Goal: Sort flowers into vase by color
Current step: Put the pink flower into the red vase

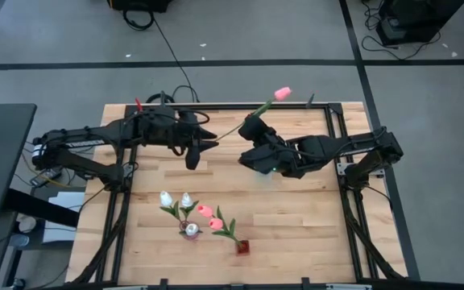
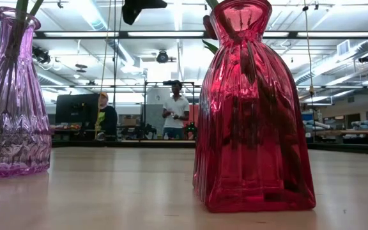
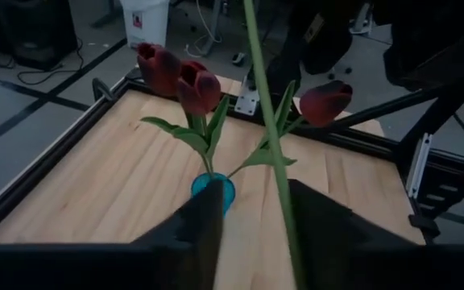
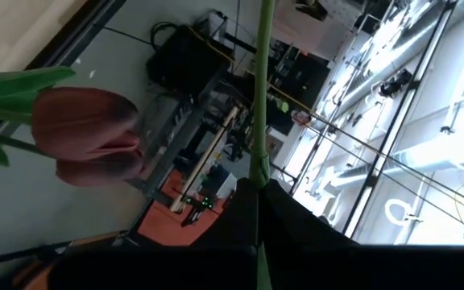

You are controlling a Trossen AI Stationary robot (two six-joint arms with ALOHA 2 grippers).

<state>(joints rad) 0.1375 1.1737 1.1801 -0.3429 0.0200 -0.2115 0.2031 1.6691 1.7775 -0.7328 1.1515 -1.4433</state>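
Observation:
A pink tulip (image 1: pixel 283 93) is in the air over the table's far part. Its thin green stem (image 1: pixel 232 130) slants from the head down-left toward my left gripper (image 1: pixel 213 141). My right gripper (image 1: pixel 253 123) is shut on the stem. My left gripper (image 3: pixel 256 234) is open, and the stem (image 3: pixel 274 145) passes between its fingers. Below it, maroon tulips (image 3: pixel 188 80) stand with their stems in a blue vase (image 3: pixel 213 190). One maroon head (image 4: pixel 87 133) shows in the right wrist view. My right gripper pinches the pink tulip's stem (image 4: pixel 258 165) between its two shut fingers, about midway along it. The tulip is lifted clear of the table, its head out past the fingers toward the far edge. My left gripper: the stem runs close by one finger (image 3: pixel 321 225); whether they touch, I cannot tell.
White tulips (image 1: pixel 176 199) stand in a purple vase (image 2: pixel 11 96) and pink tulips (image 1: pixel 210 216) in a red vase (image 2: pixel 251 108), both near the table's near edge. A black frame (image 1: pixel 329 121) edges the table. People stand in the room beyond.

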